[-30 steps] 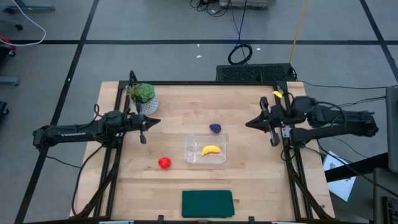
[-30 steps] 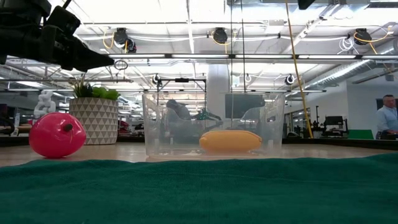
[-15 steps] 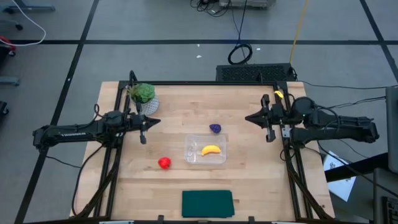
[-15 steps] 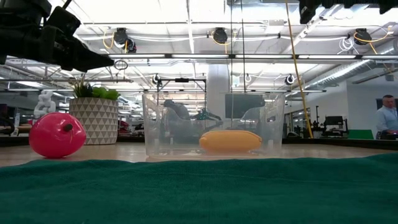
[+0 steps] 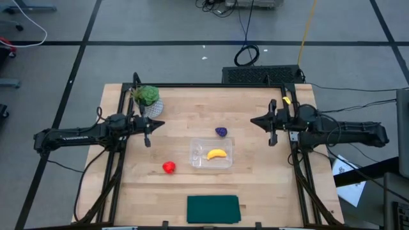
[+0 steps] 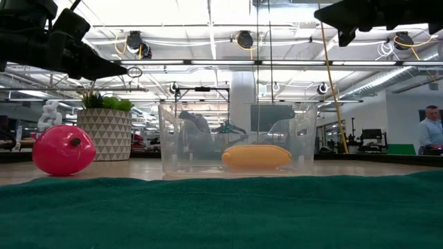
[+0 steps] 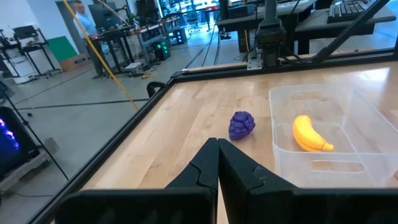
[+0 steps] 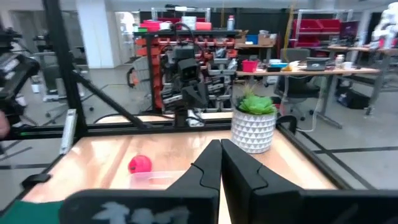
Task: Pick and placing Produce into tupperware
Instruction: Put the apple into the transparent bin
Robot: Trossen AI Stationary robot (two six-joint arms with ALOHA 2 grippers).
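Observation:
The yellow banana (image 5: 217, 154) lies inside the clear tupperware (image 5: 194, 148) at the table's middle, as the left wrist view also shows with the banana (image 7: 309, 133). The dark purple piece (image 5: 221, 131) rests on the wood just beyond the tupperware's far side. The red fruit (image 5: 169, 167) sits on the table left of the tupperware. My left gripper (image 5: 158, 124) hovers shut over the table's left part, left of the purple piece (image 7: 241, 124). My right gripper (image 5: 254, 121) hovers shut over the right part, pointing left, clear of everything.
A green leafy plant in a white pot (image 5: 147, 97) stands at the far left corner. A dark green flat rectangle (image 5: 213, 209) lies at the near edge. Black frame rails run along the table's edges. Bare wood lies between both grippers and the tupperware.
My right gripper has come down a little, staying shut, and has come into the top of the low view. The left arm and the produce have kept still.

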